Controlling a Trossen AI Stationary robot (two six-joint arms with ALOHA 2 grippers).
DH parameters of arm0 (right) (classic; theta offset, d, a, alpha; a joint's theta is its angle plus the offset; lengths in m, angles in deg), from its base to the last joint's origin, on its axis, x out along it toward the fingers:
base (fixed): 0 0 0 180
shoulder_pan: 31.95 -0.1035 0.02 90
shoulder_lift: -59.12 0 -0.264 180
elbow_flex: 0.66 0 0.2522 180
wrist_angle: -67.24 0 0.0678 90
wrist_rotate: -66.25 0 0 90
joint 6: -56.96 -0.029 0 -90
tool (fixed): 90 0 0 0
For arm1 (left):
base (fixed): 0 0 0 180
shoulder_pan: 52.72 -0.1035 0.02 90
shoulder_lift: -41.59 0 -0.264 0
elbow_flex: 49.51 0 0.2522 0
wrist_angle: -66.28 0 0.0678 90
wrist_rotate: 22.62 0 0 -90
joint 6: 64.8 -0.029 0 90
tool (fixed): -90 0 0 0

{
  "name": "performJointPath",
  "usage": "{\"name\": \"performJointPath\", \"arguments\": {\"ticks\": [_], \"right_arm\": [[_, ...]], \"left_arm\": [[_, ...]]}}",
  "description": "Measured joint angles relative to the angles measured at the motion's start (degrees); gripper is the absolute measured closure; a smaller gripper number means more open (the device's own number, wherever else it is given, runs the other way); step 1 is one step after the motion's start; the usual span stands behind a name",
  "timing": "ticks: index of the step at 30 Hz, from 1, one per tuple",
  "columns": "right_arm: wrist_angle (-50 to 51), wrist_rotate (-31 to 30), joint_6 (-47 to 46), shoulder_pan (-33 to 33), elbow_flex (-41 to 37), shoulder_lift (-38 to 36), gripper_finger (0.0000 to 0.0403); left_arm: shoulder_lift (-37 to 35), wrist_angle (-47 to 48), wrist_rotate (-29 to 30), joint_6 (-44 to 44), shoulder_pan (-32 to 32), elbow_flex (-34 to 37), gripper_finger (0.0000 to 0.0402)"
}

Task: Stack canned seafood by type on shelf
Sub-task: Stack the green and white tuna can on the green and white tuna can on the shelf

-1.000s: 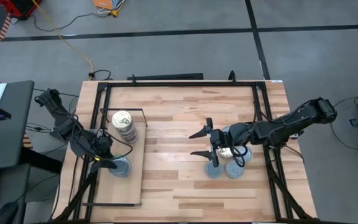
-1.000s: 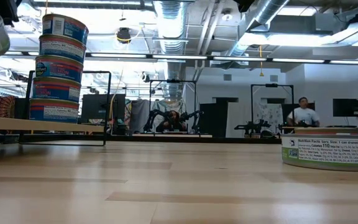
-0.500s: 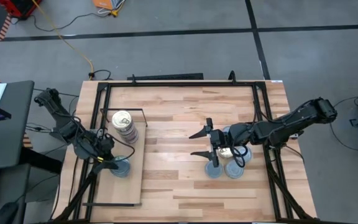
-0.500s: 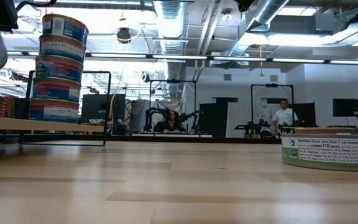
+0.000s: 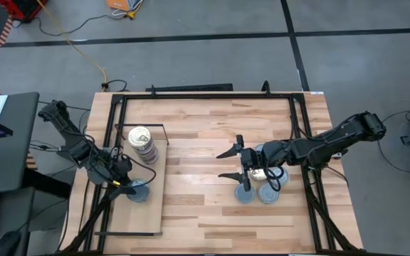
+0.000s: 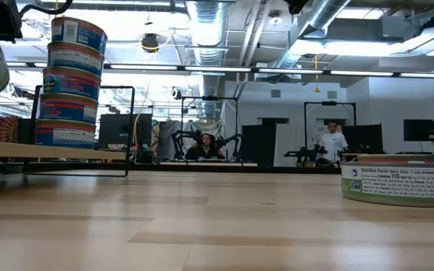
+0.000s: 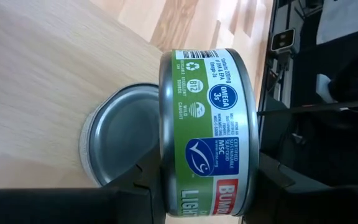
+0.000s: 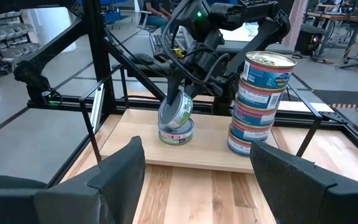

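From above, the left gripper (image 5: 125, 186) hangs over the shelf (image 5: 154, 213) at the table's left, clamped on a green-label tin (image 5: 128, 186) directly above a silver-topped tin (image 5: 139, 190) lying on the board, with the gold-topped stack (image 5: 141, 140) just beyond it toward the far side. The right gripper (image 5: 238, 164) waits mid-table, fingers spread wide and holding nothing, beside the loose tins (image 5: 258, 190) still to be sorted. At table height, the five-high stack stands on the shelf at left and one green-label can (image 6: 398, 182) sits at right. The left wrist camera shows the held tin tipped on edge, not yet flat, half over the shelved one. From the right wrist camera, the tilted tin (image 8: 174, 111) hovers just above the shelved tin (image 8: 176, 134). Done well, this step likely calls for levelling the can, centring it rim over rim, lowering until it rests, and only then releasing.
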Motion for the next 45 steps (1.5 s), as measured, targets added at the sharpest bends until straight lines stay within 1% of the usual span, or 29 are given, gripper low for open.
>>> {"name": "performJointPath", "arguments": {"ticks": [6, 12, 15, 18, 21, 27, 31, 36, 41, 45], "right_arm": [[0.0, 0.0, -0.06, 0.0, 0.01, 0.0, 0.0086], [0.09, -0.01, -0.2, 0.0, 0.01, 0.0, 0.0086], [0.13, -0.01, -0.2, 0.0, 0.01, 0.0, 0.0086], [0.16, -0.01, -0.28, 0.0, 0.01, 0.0, 0.0086], [0.26, -0.01, -0.57, 0.0, 0.01, 0.0, 0.0086], [0.26, -0.01, -0.67, 0.0, 0.01, 0.01, 0.0086], [0.24, -0.01, -0.72, 0.0, 0.01, 0.0, 0.0086], [0.24, -0.01, -0.81, 0.0, 0.01, 0.01, 0.0086], [0.24, -0.01, -0.77, 0.0, 0.01, 0.02, 0.0086], [0.27, -0.01, -0.74, 0.0, 0.01, 0.02, 0.0086]], "left_arm": [[-0.04, 3.29, 0.18, 1.87, -0.01, 0.0, 0.0242], [-0.02, 3.16, -0.19, 2.11, -0.02, 0.0, 0.0195], [-0.07, 3.18, -1.3, 2.05, -0.02, 0.0, 0.017], [-0.07, 3.2, -2.88, 1.74, -0.02, 0.0, 0.0155], [-0.07, 3.27, -5.59, 1.72, -0.02, 0.0, 0.015], [-0.07, 3.22, -6.17, 3.08, 0.0, 0.0, 0.015], [-0.07, 3.98, -8.23, 3.45, 0.0, -0.11, 0.015], [-0.04, 8.24, -10.07, 3.82, -0.02, -1.97, 0.015], [-0.07, 8.7, -11.35, 2.08, 0.0, -4.62, 0.015], [-0.07, 9.21, -11.17, 0.53, 0.0, -7.03, 0.015]]}}
